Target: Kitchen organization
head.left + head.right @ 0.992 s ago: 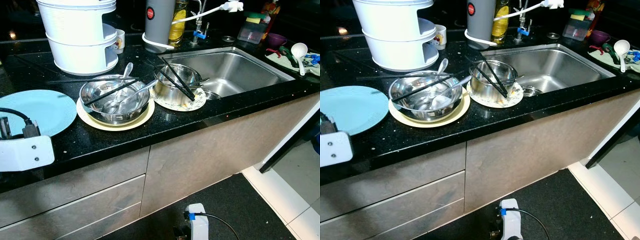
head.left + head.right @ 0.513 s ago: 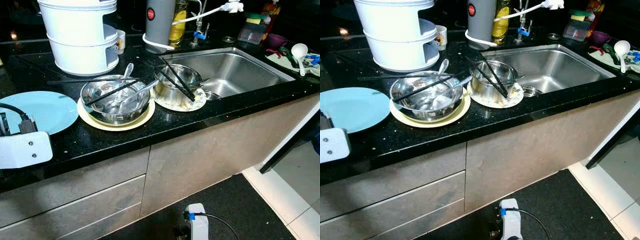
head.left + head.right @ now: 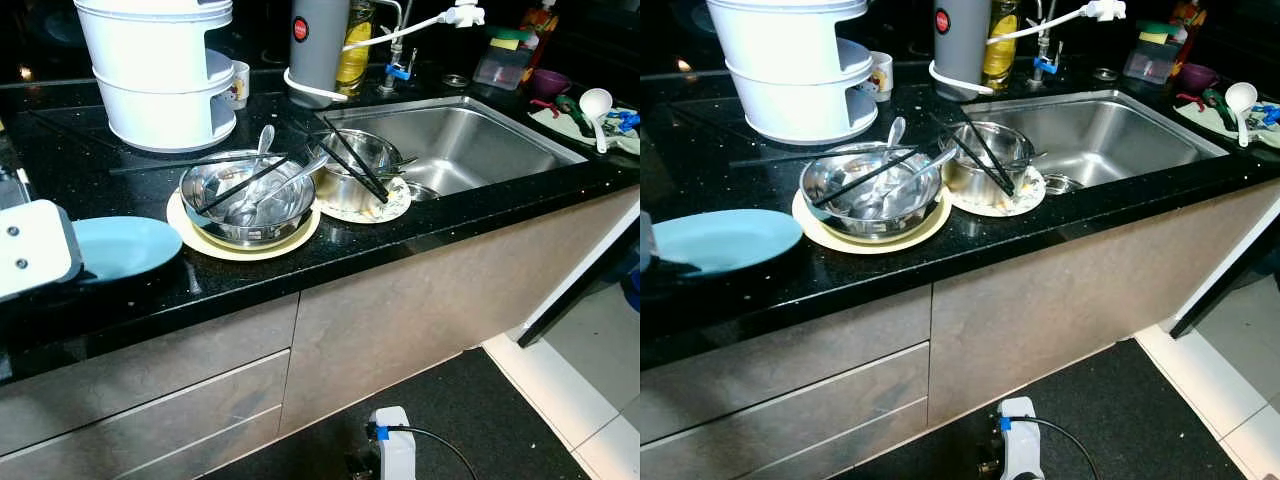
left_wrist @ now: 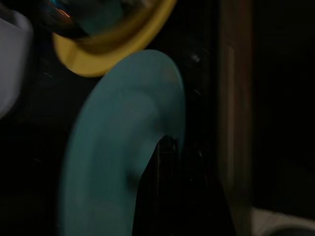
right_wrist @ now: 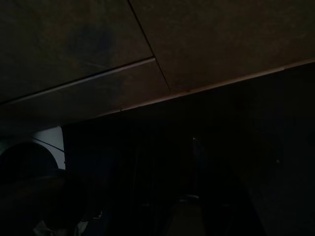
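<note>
The left gripper (image 4: 172,162) sits at the near rim of the light blue plate (image 3: 725,240), left of the steel bowl (image 3: 248,198) on its yellow plate (image 3: 243,242); whether it pinches the rim, I cannot tell. Best to lift level and clear that bowl's chopsticks (image 3: 245,182). The right gripper hangs idle, fingers indiscernible.

Black speckled counter (image 3: 420,228) over beige cabinet fronts (image 3: 380,320), dark floor mat (image 3: 480,400).

The counter (image 3: 150,180) in the middle is shiny black stone with tiny sparkles. The sink (image 3: 470,140) at upper right and two bowls (image 3: 248,195) are shiny metal. The blue plate (image 3: 720,240) at left looks smooth.
</note>
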You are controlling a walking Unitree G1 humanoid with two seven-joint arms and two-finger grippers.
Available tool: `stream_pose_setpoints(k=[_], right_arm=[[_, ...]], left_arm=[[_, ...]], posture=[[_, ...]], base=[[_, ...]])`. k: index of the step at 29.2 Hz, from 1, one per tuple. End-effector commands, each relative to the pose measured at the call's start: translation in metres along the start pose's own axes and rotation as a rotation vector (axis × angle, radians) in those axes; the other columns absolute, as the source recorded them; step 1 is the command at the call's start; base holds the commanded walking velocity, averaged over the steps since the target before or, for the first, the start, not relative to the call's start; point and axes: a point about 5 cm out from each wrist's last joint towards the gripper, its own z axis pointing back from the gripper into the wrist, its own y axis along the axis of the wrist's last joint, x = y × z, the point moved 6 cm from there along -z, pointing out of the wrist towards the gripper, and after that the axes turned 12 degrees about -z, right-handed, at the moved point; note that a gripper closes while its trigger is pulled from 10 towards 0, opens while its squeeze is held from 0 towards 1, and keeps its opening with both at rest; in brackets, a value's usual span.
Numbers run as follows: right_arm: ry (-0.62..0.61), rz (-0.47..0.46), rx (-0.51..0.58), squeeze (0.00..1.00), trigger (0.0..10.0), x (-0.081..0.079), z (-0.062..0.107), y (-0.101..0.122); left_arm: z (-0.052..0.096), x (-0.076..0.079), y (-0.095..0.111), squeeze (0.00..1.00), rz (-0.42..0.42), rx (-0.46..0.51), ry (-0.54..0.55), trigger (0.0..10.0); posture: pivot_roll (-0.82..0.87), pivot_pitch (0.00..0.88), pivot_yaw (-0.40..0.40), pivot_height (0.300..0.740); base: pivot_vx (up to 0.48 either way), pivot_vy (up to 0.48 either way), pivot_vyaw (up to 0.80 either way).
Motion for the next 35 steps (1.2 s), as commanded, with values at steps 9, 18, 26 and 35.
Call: stream_pose_setpoints(k=[9, 18, 26, 35], right_arm=[[-0.016, 0.001, -0.030, 0.00, 10.0, 0.005, 0.003, -0.009], [-0.014, 0.002, -0.029, 0.00, 10.0, 0.004, 0.003, -0.009], [-0.013, 0.004, -0.031, 0.00, 10.0, 0.004, 0.003, -0.010], [-0.013, 0.004, -0.032, 0.00, 10.0, 0.004, 0.004, -0.011]], left_arm=[[0.000, 0.024, 0.001, 0.00, 0.130, 0.005, -0.169, 0.0], [0.010, 0.021, 0.037, 0.00, 0.255, 0.186, -0.206, 0.0], [0.016, 0.031, 0.043, 0.00, 0.319, 0.194, -0.283, 0.0], [0.020, 0.035, 0.052, 0.00, 0.356, 0.193, -0.318, 0.0]], posture=[[0.03, 0.167, -0.094, 0.740], [0.04, 0.162, -0.094, 0.740], [0.04, 0.154, -0.094, 0.740], [0.04, 0.158, -0.095, 0.740]], base=[[0.000, 0.000, 0.00], [0.000, 0.000, 0.00], [0.000, 0.000, 0.00], [0.000, 0.000, 0.00]])
